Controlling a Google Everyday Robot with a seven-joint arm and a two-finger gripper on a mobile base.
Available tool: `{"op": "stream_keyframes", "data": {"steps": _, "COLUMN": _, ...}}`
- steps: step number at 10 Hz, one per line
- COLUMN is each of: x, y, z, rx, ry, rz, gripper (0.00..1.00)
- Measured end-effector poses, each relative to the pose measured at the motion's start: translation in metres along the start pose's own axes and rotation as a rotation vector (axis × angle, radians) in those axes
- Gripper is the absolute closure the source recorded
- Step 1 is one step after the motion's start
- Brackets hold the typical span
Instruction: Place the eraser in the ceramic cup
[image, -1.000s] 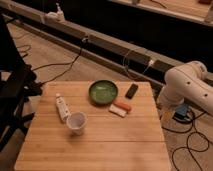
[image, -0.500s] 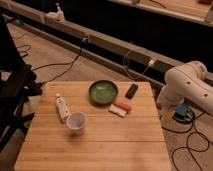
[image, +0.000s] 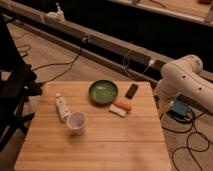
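Note:
The black eraser (image: 131, 90) lies flat on the wooden table (image: 100, 150) near its far right corner, just right of the green bowl. The white ceramic cup (image: 76, 122) stands upright left of the table's middle, with nothing showing inside it. My white arm (image: 182, 82) reaches in from the right, off the table. My gripper (image: 163, 106) hangs at the arm's lower end beside the table's right edge, right of the eraser and apart from it, and far from the cup.
A wide green bowl (image: 103, 92) sits at the back middle. White-and-orange blocks (image: 120, 108) lie in front of the eraser. A white tube (image: 61, 107) lies left of the cup. Cables (image: 190, 142) and a blue box (image: 179, 109) are on the floor at right. A dark frame (image: 15, 95) stands at left.

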Motion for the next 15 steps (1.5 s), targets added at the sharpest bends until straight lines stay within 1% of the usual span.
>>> {"op": "stream_keyframes", "data": {"steps": 2, "x": -0.009, "y": -0.031, "z": 0.011, "rx": 0.048, "ry": 0.001, "rz": -0.072, "gripper": 0.35}}
{"op": "stream_keyframes", "data": {"steps": 3, "x": -0.016, "y": -0.047, "z": 0.018, "rx": 0.075, "ry": 0.006, "rz": -0.123, "gripper": 0.35}}
{"op": "stream_keyframes", "data": {"steps": 4, "x": -0.029, "y": -0.064, "z": 0.026, "rx": 0.103, "ry": 0.003, "rz": -0.179, "gripper": 0.35}}
{"op": "stream_keyframes", "data": {"steps": 5, "x": -0.036, "y": -0.072, "z": 0.031, "rx": 0.118, "ry": -0.003, "rz": -0.208, "gripper": 0.35}}
{"op": "stream_keyframes", "data": {"steps": 7, "x": -0.033, "y": -0.072, "z": 0.032, "rx": 0.118, "ry": 0.0, "rz": -0.208, "gripper": 0.35}}
{"op": "stream_keyframes", "data": {"steps": 8, "x": -0.035, "y": -0.073, "z": 0.032, "rx": 0.119, "ry": 0.0, "rz": -0.211, "gripper": 0.35}}
{"op": "stream_keyframes", "data": {"steps": 10, "x": -0.03, "y": -0.074, "z": 0.034, "rx": 0.113, "ry": 0.016, "rz": -0.217, "gripper": 0.35}}
{"op": "stream_keyframes", "data": {"steps": 11, "x": -0.024, "y": -0.076, "z": 0.047, "rx": 0.096, "ry": 0.023, "rz": -0.233, "gripper": 0.35}}
{"op": "stream_keyframes", "data": {"steps": 12, "x": -0.022, "y": -0.081, "z": 0.057, "rx": 0.087, "ry": 0.031, "rz": -0.248, "gripper": 0.35}}
{"op": "stream_keyframes", "data": {"steps": 14, "x": -0.022, "y": -0.091, "z": 0.088, "rx": 0.061, "ry": 0.052, "rz": -0.272, "gripper": 0.35}}
{"op": "stream_keyframes", "data": {"steps": 15, "x": -0.022, "y": -0.095, "z": 0.109, "rx": 0.042, "ry": 0.058, "rz": -0.273, "gripper": 0.35}}
